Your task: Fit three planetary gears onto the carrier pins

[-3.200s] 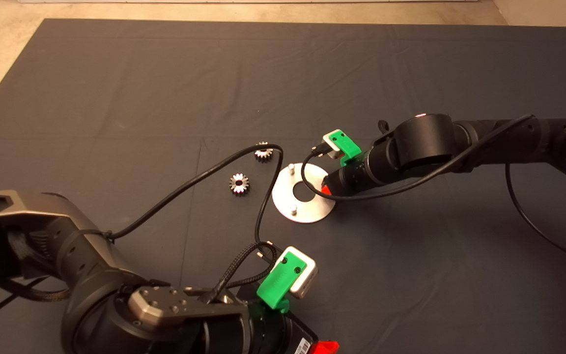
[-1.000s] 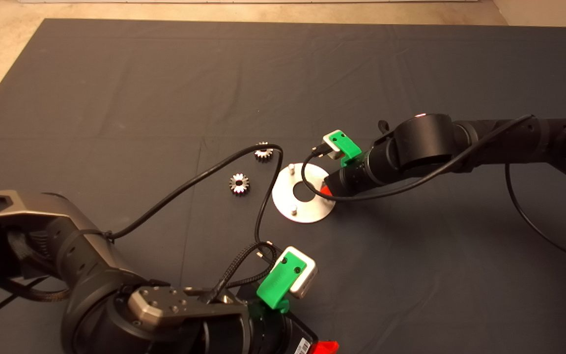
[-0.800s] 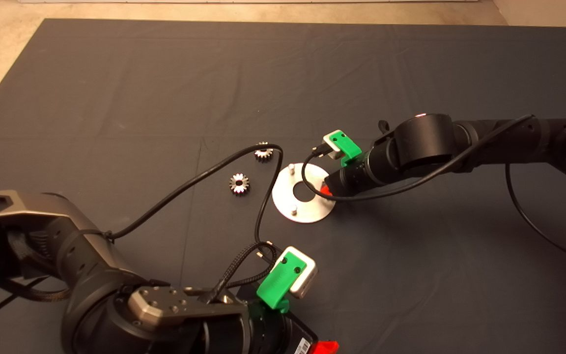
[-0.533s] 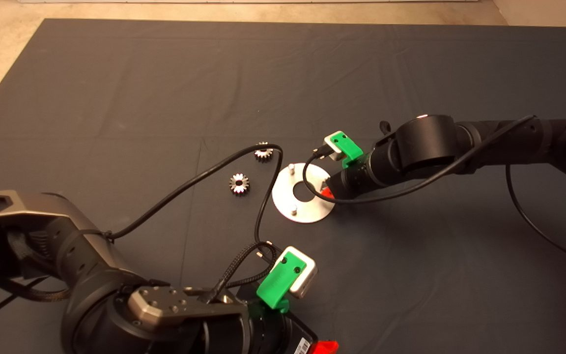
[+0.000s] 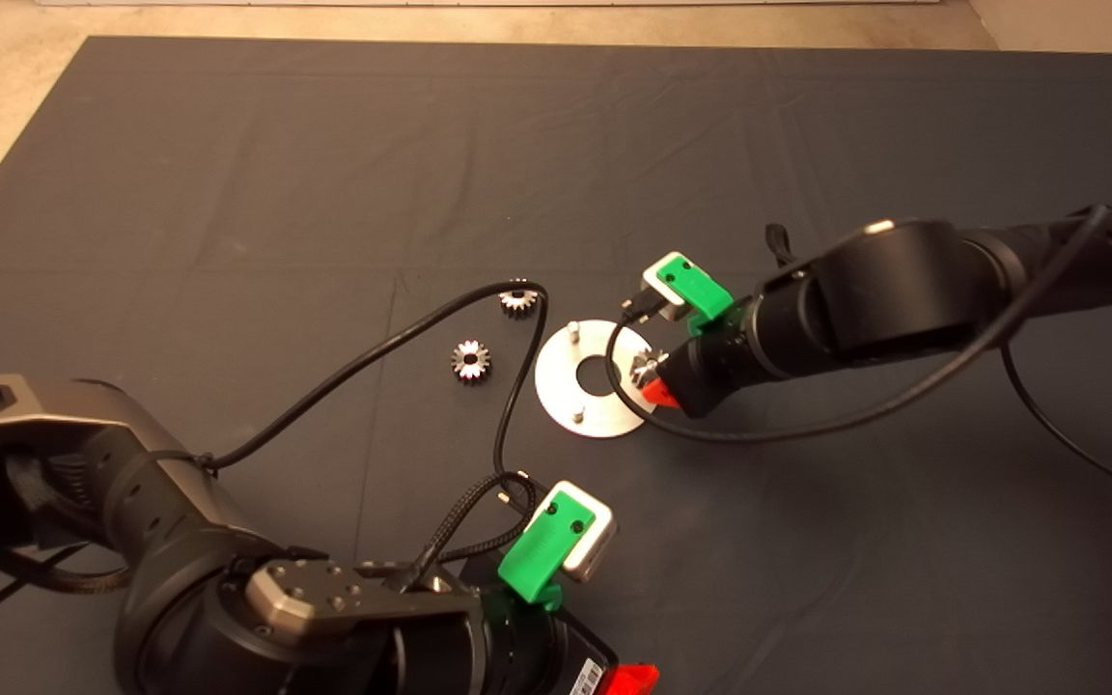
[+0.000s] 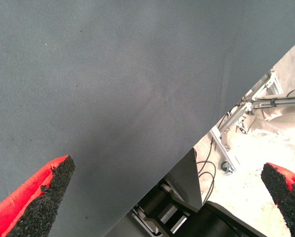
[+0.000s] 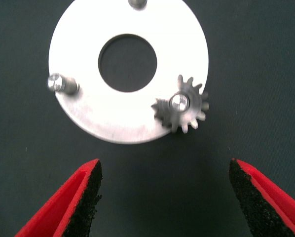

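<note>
Gears: one (image 7: 181, 110) sits pinned, my right jaws (image 7: 165, 197) released beside it; reaching for the loose pair (image 5: 470, 360) could snag the disc (image 7: 88, 108).

You'll find no legible text here; only a small white label (image 5: 597, 674) on the left arm, its print too small to read.

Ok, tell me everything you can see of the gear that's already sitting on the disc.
The mounted gear is a small steel-looking toothed wheel, lying flat on one carrier pin, whose silver tip shows through its centre hole. It sits at the rim of the round silver disc, with some teeth overhanging the dark mat. Nothing grips it: the right hand is open, both fingers apart from it.
</note>
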`<control>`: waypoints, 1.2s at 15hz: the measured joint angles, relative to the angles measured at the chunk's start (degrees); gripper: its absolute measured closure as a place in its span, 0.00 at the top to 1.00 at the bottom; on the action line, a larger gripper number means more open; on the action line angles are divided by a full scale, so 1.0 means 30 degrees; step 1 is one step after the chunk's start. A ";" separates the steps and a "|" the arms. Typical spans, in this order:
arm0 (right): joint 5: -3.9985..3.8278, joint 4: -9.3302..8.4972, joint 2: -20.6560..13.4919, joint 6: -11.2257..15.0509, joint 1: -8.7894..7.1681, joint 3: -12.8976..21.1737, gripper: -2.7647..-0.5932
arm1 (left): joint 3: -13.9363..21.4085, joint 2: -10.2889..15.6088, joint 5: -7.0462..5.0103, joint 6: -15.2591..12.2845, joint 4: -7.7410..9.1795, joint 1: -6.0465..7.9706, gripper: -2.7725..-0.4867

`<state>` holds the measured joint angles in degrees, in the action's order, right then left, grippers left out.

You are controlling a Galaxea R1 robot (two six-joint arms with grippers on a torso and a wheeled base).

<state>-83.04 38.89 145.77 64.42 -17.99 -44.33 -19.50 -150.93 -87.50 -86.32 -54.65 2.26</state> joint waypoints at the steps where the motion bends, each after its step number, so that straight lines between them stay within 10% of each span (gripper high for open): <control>1: -0.0324 0.0000 -0.0674 0.0091 0.0006 0.1207 0.60 | 0.0000 0.0037 -0.0001 0.0000 -0.0006 0.0000 0.99; 4: -0.1399 0.0423 -0.3039 0.0986 0.0008 0.5269 0.60 | 0.0000 0.0045 0.0008 0.0014 0.0000 0.0000 0.99; 7: -0.1556 0.1979 -0.4540 0.1434 -0.0033 0.6393 0.60 | 0.0000 0.0055 0.0000 0.0053 0.0000 0.0000 0.99; 11: -0.1538 0.2488 -0.5470 0.1636 0.0490 0.6976 0.60 | 0.0000 0.1037 0.0008 0.0439 0.0000 0.0008 0.99; 16: -0.1550 0.3417 -0.6548 0.1625 0.5064 0.7144 0.60 | 0.0000 0.1472 0.0008 0.1093 0.0000 0.0224 0.99; 18: -0.1554 0.4598 -0.6724 0.1617 0.5364 0.7227 0.60 | 0.0000 0.1593 0.0000 0.1443 0.0004 0.0240 0.99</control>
<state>-87.70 52.68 125.60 69.27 -1.90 -22.65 -19.50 -146.15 -87.50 -81.99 -54.64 2.97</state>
